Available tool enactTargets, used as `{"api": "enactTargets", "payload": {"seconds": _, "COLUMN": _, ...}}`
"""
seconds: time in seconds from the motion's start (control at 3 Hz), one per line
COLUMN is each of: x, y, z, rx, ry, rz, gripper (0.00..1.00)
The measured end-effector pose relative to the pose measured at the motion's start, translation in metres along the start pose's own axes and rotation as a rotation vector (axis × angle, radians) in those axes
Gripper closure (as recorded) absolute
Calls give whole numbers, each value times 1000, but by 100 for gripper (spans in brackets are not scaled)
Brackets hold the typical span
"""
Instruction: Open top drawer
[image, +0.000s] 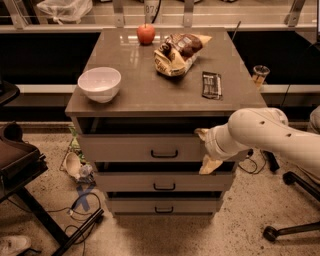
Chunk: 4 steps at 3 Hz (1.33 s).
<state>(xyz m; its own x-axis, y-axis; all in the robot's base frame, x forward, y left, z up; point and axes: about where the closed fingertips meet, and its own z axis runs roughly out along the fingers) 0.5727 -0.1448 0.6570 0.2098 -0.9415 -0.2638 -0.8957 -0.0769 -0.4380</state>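
The top drawer (125, 148) is the widest grey-beige front, just under the cabinet top, with a small dark bar handle (164, 154) at its centre. A dark gap shows above its front panel. My gripper (205, 150) is in front of the right part of this drawer front, to the right of the handle and apart from it. It is open, with one beige fingertip (202, 133) up at the drawer's top edge and the other below at its bottom edge. It holds nothing. My white arm (265, 132) reaches in from the right.
Two narrower drawers (165, 182) sit below. On the cabinet top (150, 90) are a white bowl (99, 83), a red apple (146, 33), a snack bag (177, 52) and a dark bar (211, 84). A black chair stands at the left, with cables on the floor (82, 205).
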Motion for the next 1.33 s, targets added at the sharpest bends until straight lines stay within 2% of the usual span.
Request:
{"api": "enactTargets", "payload": {"seconds": 1.0, "x": -3, "y": 3, "z": -5, "rx": -18, "ry": 3, "rz": -1, "gripper": 95}}
{"api": "enactTargets", "payload": {"seconds": 1.33, "x": -4, "y": 1, "z": -8, "rx": -18, "ry": 3, "rz": -1, "gripper": 100}}
